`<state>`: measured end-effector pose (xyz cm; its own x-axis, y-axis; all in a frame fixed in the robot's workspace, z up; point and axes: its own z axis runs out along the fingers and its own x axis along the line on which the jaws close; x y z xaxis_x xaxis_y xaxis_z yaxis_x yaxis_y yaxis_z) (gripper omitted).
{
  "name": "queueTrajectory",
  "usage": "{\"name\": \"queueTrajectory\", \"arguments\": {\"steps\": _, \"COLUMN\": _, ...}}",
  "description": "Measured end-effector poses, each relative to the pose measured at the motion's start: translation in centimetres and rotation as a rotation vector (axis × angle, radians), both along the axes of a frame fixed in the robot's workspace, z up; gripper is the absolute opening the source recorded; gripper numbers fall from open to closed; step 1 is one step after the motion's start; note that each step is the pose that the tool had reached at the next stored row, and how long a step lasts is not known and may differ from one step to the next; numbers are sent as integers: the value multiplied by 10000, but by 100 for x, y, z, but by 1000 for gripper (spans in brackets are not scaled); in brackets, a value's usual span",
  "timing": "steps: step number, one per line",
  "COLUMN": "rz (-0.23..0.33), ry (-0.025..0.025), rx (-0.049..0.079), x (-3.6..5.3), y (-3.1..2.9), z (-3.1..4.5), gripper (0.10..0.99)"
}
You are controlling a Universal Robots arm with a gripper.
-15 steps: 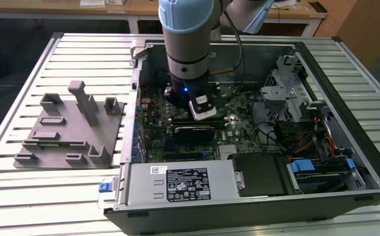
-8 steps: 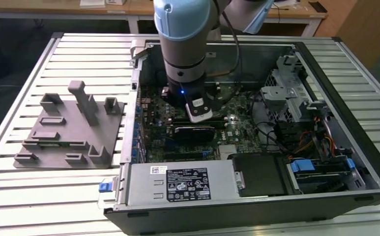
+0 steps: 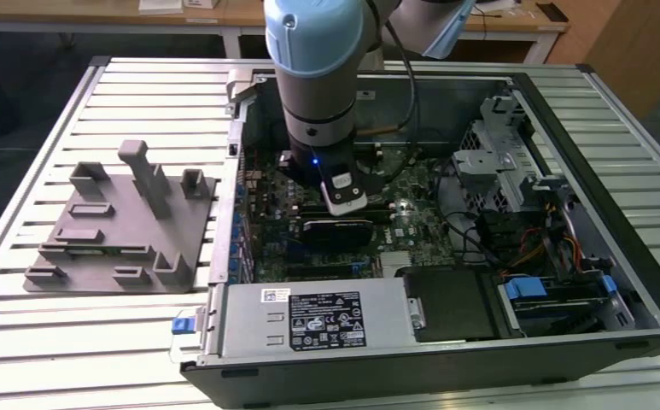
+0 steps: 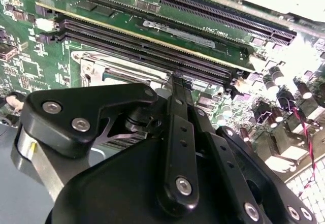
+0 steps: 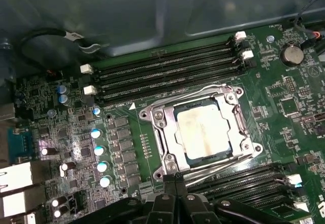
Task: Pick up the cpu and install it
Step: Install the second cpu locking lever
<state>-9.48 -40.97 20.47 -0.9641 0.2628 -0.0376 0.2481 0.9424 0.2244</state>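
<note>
silver-topped square cpu (image 5: 207,129) already seated in the metal socket frame (image 5: 162,132), centre of first wrist view. black gripper (image 5: 175,179) pressed together, empty, just beside frame edge; could snag it.

cpu (image 5: 207,131) in its socket, memory slots (image 5: 167,74) beside, claw (image 5: 175,181) just beside socket

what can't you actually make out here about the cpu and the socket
- Exterior view: the socket is hidden behind the arm.
- Second wrist view: the gripper body covers most of the socket frame.
- First wrist view: the cpu sits in the socket frame, but whether it is fully seated or latched is unclear.
</note>
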Motion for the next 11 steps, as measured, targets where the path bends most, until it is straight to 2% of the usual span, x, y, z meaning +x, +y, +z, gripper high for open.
{"name": "queueTrajectory", "arguments": {"steps": 5, "rz": 2, "ry": 3, "rx": 3, "x": 4, "y": -8, "z": 48, "gripper": 106}}
{"name": "queueTrajectory", "arguments": {"steps": 8, "rz": 1, "ry": 28, "rx": 2, "x": 14, "y": -49, "z": 49, "gripper": 106}}
{"name": "queueTrajectory", "arguments": {"steps": 11, "rz": 1, "ry": 29, "rx": 9, "x": 15, "y": -87, "z": 47, "gripper": 106}}
